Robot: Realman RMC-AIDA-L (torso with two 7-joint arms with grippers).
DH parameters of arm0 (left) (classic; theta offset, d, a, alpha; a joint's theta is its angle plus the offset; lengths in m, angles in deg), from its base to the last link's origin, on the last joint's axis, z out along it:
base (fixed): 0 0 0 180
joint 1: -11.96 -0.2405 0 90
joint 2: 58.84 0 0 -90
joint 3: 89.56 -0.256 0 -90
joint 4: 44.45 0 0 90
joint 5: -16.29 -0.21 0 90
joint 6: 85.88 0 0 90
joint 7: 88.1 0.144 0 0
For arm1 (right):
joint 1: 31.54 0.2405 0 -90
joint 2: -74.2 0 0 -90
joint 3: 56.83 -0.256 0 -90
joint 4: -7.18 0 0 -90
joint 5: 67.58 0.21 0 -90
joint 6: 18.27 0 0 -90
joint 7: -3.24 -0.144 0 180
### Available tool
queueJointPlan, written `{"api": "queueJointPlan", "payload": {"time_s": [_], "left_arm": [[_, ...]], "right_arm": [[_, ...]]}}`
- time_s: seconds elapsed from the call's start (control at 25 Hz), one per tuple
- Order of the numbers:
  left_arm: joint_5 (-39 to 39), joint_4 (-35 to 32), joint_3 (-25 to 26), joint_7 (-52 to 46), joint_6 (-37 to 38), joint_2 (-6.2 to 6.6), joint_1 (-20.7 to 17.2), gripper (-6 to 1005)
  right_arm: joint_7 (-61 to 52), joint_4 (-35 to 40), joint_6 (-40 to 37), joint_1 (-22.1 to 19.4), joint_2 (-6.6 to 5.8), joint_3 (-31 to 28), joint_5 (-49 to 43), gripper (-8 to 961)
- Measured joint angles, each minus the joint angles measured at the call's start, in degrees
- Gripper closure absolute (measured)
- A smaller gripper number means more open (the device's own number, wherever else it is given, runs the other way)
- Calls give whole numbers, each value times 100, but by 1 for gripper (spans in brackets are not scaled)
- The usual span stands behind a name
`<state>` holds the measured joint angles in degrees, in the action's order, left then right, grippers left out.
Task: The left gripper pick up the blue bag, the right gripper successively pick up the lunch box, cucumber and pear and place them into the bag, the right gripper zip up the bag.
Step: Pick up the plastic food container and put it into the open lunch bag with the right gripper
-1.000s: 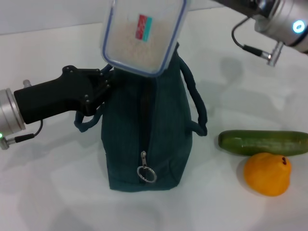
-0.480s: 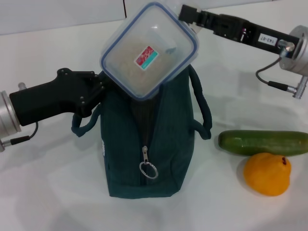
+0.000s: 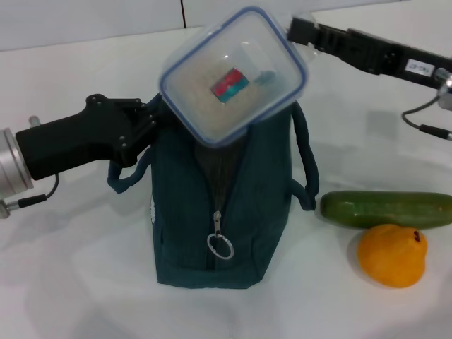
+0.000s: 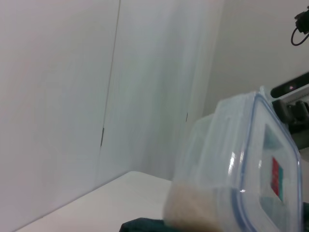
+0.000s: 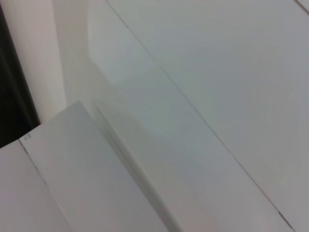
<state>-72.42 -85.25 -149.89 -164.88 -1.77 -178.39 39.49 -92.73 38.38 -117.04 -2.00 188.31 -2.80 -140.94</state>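
Note:
The blue bag stands upright at mid-table, its zipper open at the top and its ring pull hanging low on the front. My left gripper reaches in from the left and is shut on the bag's upper left edge beside a handle. The lunch box, clear with a blue rim and a red and teal sticker, hangs tilted over the bag's mouth. My right gripper is shut on its far corner. The left wrist view shows the lunch box close up. The cucumber and the pear lie to the right.
The white table runs under everything, with a white wall behind it. The cucumber and pear touch each other a short way right of the bag's handle. The right wrist view shows only white panels.
The lunch box has come down and to the right, turning as it goes, to hang at the bag's mouth. The right arm has swung lower. The left gripper stays on the bag.

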Motion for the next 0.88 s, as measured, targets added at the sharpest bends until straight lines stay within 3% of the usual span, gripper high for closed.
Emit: {"api": "queueJointPlan", "payload": {"time_s": [0.56,0.64,0.88], "left_arm": [[-1,2,16,-3,-211,1,22,952],[-5,3,3,-3,-260,-1,34,952],[-8,11,-7,-4,-294,-5,73,951]], "right_arm": [[-312,80,-324,12,-324,-117,35,856],[-468,240,-331,24,-418,-61,-129,856],[-752,676,-239,26,-447,-79,-800,856]]}}
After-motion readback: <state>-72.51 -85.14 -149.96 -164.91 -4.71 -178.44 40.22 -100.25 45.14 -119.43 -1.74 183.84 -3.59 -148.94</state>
